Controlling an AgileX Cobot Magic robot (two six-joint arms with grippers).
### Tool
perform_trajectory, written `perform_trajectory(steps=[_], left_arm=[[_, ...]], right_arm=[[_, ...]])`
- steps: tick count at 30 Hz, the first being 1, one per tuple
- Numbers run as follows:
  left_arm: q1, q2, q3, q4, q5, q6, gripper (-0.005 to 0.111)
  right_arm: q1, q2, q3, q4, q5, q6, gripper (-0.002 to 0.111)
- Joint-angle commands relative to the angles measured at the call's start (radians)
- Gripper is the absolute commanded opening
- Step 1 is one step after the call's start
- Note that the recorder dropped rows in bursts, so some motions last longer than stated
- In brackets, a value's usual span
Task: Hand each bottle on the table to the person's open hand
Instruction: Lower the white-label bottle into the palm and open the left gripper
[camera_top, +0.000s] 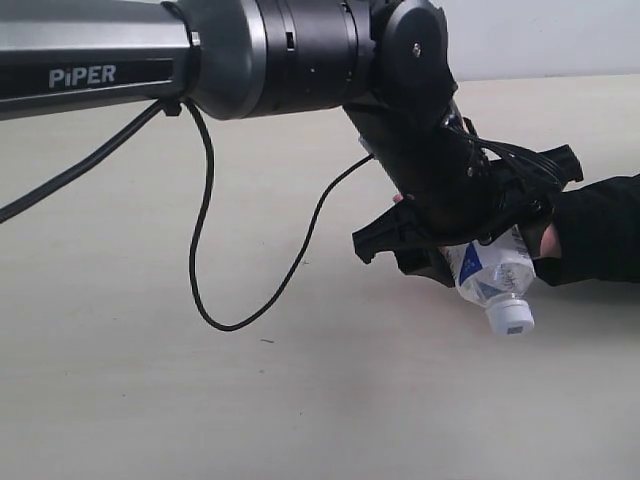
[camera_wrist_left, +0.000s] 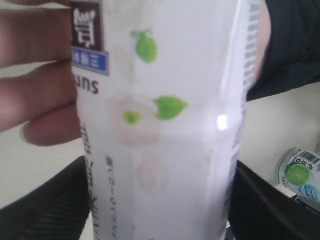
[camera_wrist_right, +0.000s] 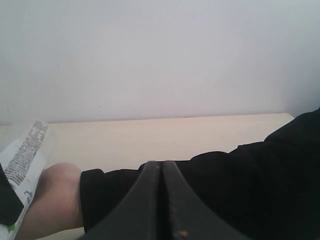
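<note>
Exterior: left gripper (camera_top: 460, 230) reaches across to the right side, clamped on the white-blue bottle (camera_top: 490, 275). White cap points toward the near edge, low over the table (camera_top: 150, 400). The person's hand (camera_top: 547, 243), black sleeve (camera_top: 600, 230), is right against it.
Left wrist: I see jaws pressing both sides of the bottle, and the hand's fingers (camera_wrist_left: 40, 100) on it too. A second bottle (camera_wrist_left: 299, 172), lime label, lies on the table nearby.
Right wrist: right gripper (camera_wrist_right: 161, 200) clenched, empty, near the sleeve.

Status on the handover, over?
Left end effector shut on green-white bottle at person's hand. Right end effector shut. Lime-label bottle on table, clear of handover.
</note>
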Motion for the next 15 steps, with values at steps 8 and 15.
perform_trajectory(steps=[8,15], left_arm=[[-0.003,-0.007,0.0,0.002,-0.038,0.034,0.088],[0.024,-0.087,0.0,0.018,0.036,0.071,0.091]], right_arm=[[-0.003,-0.006,0.005,0.0,-0.008,-0.001,0.0],[-0.003,-0.006,0.005,0.0,-0.008,-0.001,0.0]])
